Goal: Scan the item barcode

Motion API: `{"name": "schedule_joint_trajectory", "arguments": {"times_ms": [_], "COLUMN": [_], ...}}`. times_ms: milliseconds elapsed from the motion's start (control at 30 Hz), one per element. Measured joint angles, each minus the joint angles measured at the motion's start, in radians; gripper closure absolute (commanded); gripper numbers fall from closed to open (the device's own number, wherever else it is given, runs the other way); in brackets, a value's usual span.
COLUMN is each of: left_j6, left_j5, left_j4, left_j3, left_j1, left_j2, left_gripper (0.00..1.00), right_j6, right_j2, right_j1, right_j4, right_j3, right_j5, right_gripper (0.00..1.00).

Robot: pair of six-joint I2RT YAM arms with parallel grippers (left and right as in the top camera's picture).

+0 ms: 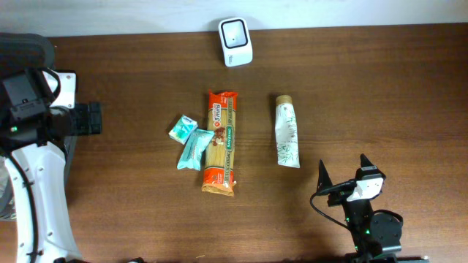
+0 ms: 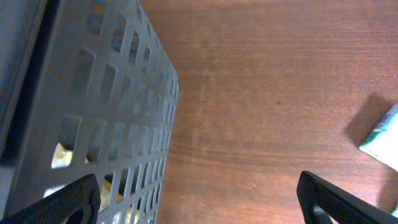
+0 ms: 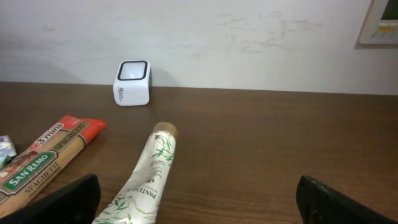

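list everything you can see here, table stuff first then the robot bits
scanner: 1, white, far edge of the table, near the middle
spaghetti packet: 1, orange and green, centre, lying flat
small box: 1, green and white, left of the spaghetti packet
pouch: 1, light blue, against the spaghetti packet's left side
tube: 1, white with green leaf print and tan cap, right of the spaghetti packet, apart from it
basket: 1, grey, perforated, far left
table: 1, dark brown wood
left gripper: 1, black, open, beside the basket
right gripper: 1, black, open, near edge, below the tube
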Motion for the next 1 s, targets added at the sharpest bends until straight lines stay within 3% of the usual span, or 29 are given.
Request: {"name": "schedule_joint_trajectory", "arguments": {"times_ms": [367,533,700,767,867,1000], "left_j6": [0.044,-0.049,-0.182,-0.241,-0.276,-0.29], "left_j5": [0.013,0.079,0.011,-0.034,-0.057,0.006], "left_j4": [0.124,0.126,0.06,-0.058,-0.202,-0.282], "left_j3": [0.006,0.189,0.312,0.315,0.316,0.316], "left_j1": [0.0,0.009,0.18,0.302,0.444,0.531], "left_j2": [0.008,0.006,-0.021,-0.019,0.023,0.13], "left_gripper": [0.01,0.01,0.01,0.01,0.01,0.03], "right_j6": [0.0,0.0,0.0,0.0,-0.001,-0.001], "right_j2": [0.0,0.0,0.0,0.001,0.0,0.0], "right_j1": [0.0,0.0,0.0,0.0,0.0,0.0], "right_j4": [0.0,0.0,0.0,0.0,0.0,0.0], "right_j3": [0.0,0.0,0.0,0.0,0.0,0.0], "right_j5": [0.0,0.0,0.0,0.0,0.0,0.0], "right_gripper": [0.01,0.01,0.01,0.02,0.01,0.01]}}
